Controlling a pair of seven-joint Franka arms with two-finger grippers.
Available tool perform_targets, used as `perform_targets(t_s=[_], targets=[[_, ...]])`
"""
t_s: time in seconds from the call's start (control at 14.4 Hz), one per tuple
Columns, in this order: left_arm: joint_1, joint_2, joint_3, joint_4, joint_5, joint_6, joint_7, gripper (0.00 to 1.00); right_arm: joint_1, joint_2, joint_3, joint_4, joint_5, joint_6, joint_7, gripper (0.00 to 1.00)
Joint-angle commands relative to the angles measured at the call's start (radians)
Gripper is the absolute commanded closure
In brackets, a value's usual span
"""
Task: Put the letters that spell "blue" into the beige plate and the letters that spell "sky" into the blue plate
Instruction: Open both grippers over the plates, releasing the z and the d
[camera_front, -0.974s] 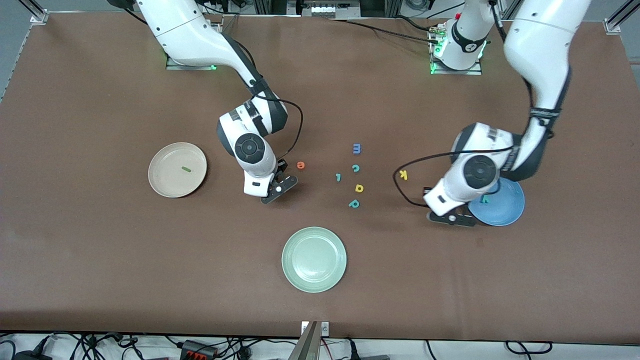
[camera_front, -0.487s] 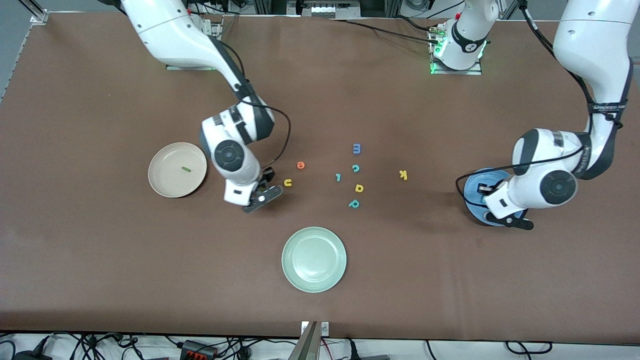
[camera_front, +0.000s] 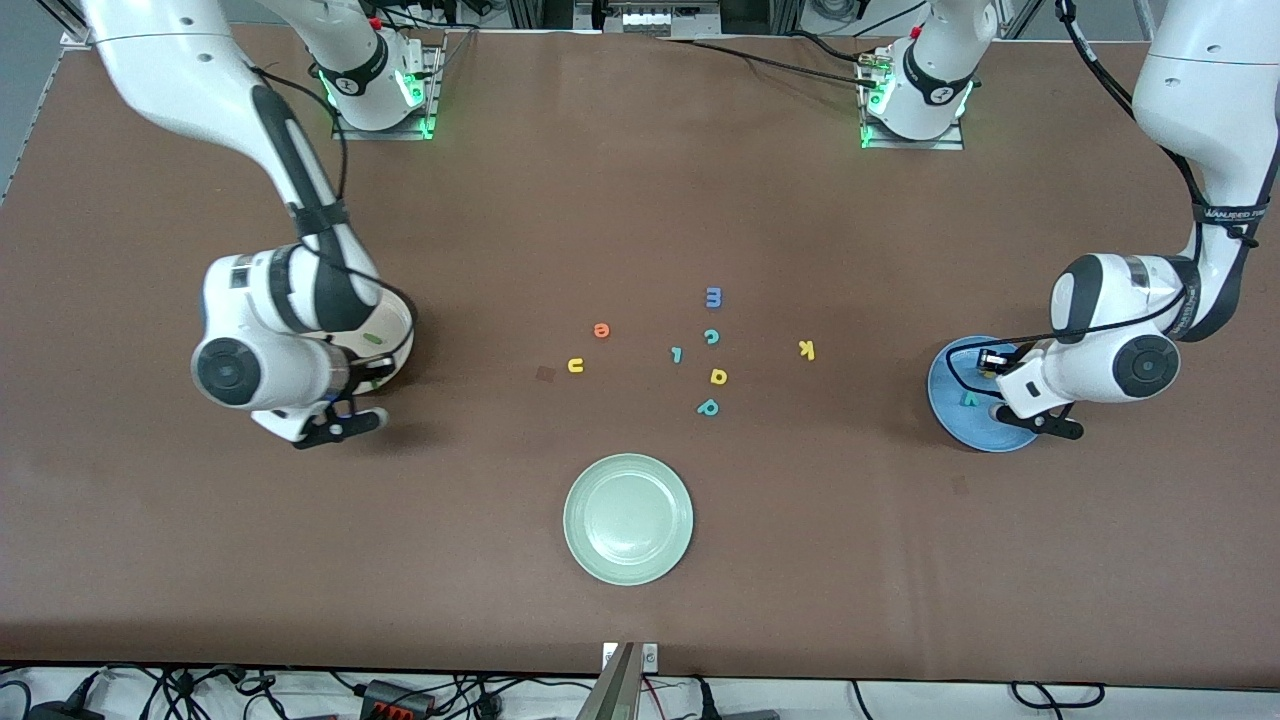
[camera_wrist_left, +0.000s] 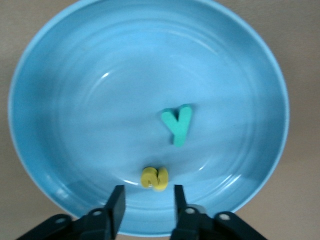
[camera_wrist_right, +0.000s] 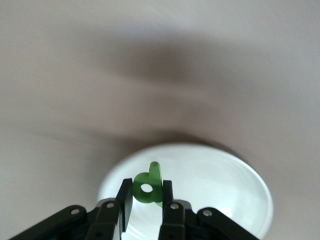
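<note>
My right gripper is shut on the green b and hangs over the beige plate. In the front view the arm hides most of that plate; the thin green bar lies in it. My left gripper is open over the blue plate. The yellow s lies in this plate just off the fingertips, free of them, beside the teal y. The yellow u, orange e and yellow k lie on the table.
A blue m, teal c, teal l, yellow a and teal p are scattered mid-table. A pale green plate sits nearer the front camera.
My right arm swung from the table's middle to the beige plate with the green b. My left gripper moved over the blue plate and opened, and the yellow s now lies there.
</note>
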Motion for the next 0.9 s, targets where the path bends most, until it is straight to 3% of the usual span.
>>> perform_targets(t_s=[0.0, 0.28, 0.35, 0.42, 0.49, 0.63, 0.83], targets=[[0.006, -0.029, -0.053, -0.004, 0.023, -0.017, -0.005, 0.00, -0.055, -0.066, 0.016, -0.121, 0.001, 0.000, -0.002, 0.84], [0.006, -0.060, -0.185, -0.007, 0.020, -0.076, -0.123, 0.00, -0.126, -0.035, 0.016, -0.146, 0.001, 0.009, -0.086, 0.83], [0.002, -0.057, -0.216, -0.010, 0.022, -0.076, -0.180, 0.00, -0.127, -0.035, 0.016, -0.149, 0.001, 0.009, -0.086, 0.72], [-0.004, -0.057, -0.251, -0.016, 0.022, -0.073, -0.233, 0.00, -0.127, -0.035, 0.016, -0.149, 0.005, 0.003, -0.077, 0.12], [-0.004, -0.043, -0.292, -0.017, 0.022, -0.065, -0.295, 0.00, -0.129, -0.041, 0.016, -0.141, 0.005, -0.005, -0.077, 0.00], [-0.030, -0.019, -0.352, -0.026, 0.025, -0.012, -0.420, 0.00, -0.111, -0.047, 0.025, -0.103, 0.013, -0.032, -0.059, 0.00], [-0.182, 0.013, -0.345, -0.027, 0.087, 0.027, -0.680, 0.00, -0.048, -0.043, 0.053, -0.034, 0.018, -0.022, -0.022, 0.00]])
